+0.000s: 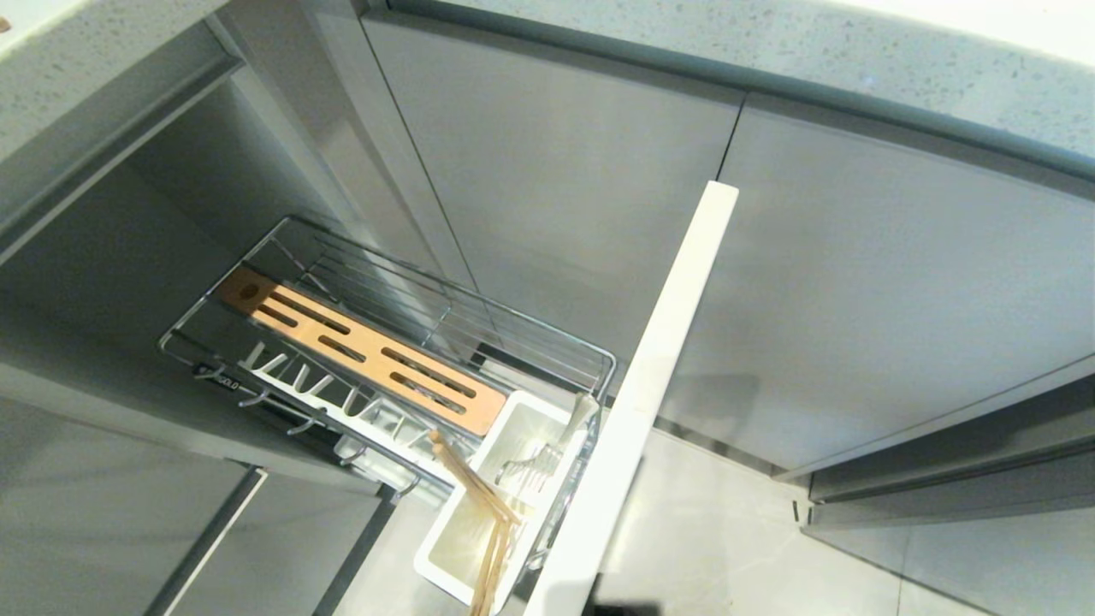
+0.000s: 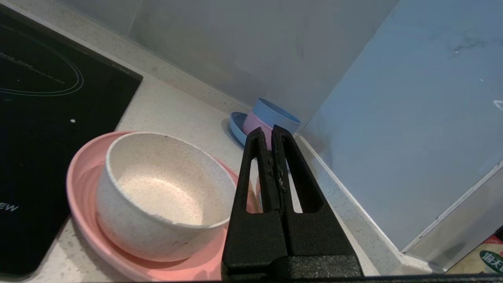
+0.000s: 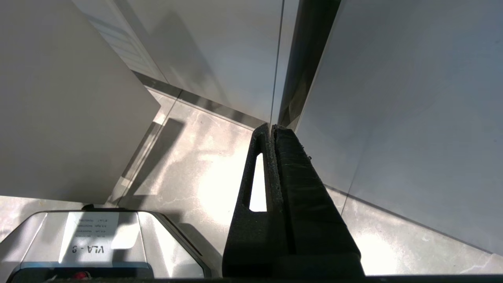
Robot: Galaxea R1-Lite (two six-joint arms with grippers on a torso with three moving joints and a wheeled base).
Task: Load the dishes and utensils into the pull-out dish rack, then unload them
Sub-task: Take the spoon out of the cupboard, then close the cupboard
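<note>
The pull-out dish rack [image 1: 547,338] stands drawn out of the cabinet, its orange-brown slotted board [image 1: 364,351] and white plate prongs [image 1: 316,389] bare. Its white utensil tub [image 1: 466,535] holds the wooden chopsticks [image 1: 488,530] and a silver metal utensil [image 1: 565,436]. Up on the counter, the white bowl [image 2: 157,196] sits in the pink plate [image 2: 82,196]. My left gripper [image 2: 267,131] hovers shut and empty just beside them. My right gripper [image 3: 271,127] hangs parked over the floor, shut and empty. Neither arm shows in the head view.
The rack's pale front panel [image 1: 642,393] juts out over the floor. A black cooktop [image 2: 47,118] lies beside the plate. Blue and purple dishes [image 2: 263,118] stand in the counter corner against the wall. My base [image 3: 98,243] is below the right gripper.
</note>
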